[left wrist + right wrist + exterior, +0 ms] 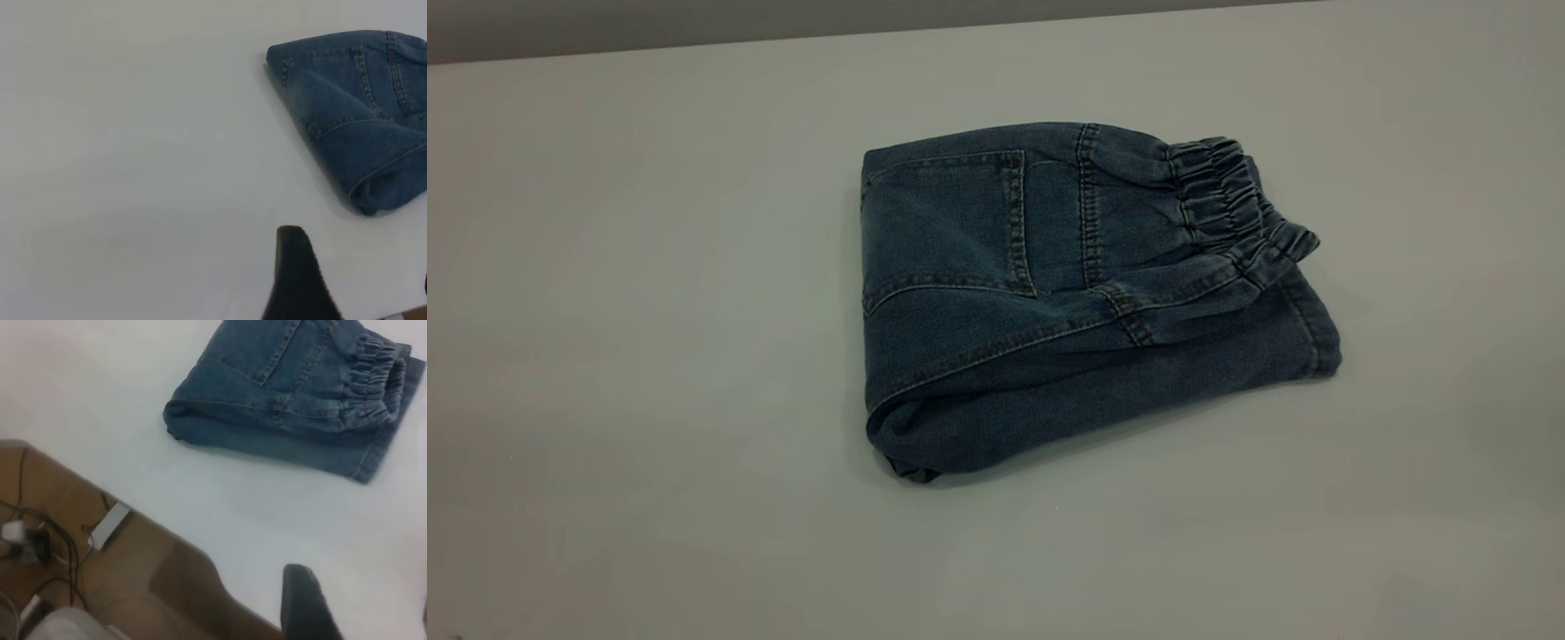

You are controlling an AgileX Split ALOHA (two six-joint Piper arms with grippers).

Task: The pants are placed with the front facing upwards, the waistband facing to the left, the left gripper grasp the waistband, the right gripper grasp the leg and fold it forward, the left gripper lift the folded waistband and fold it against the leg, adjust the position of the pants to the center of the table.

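in the exterior view the folded blue denim pants [1067,293] lie mid-desk on the plain white desk [649,356], ruched elastic waistband [1218,191] on top at the right. the left wrist view shows one black finger of the left tool [297,280] hanging well apart from the pants; whether it is released or clenched i cannot tell. the right wrist view shows the same of the right tool [303,603], near the desk's edge.

No legible text, label or number — pants [1085,293] or table [649,267].

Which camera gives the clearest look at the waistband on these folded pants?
The exterior view: the waistband lies fully in frame on top of the folded pants, its gathers plain. The right wrist view also shows it, near the picture's edge at an angle. The left wrist view cuts it off, showing only the pocket end.
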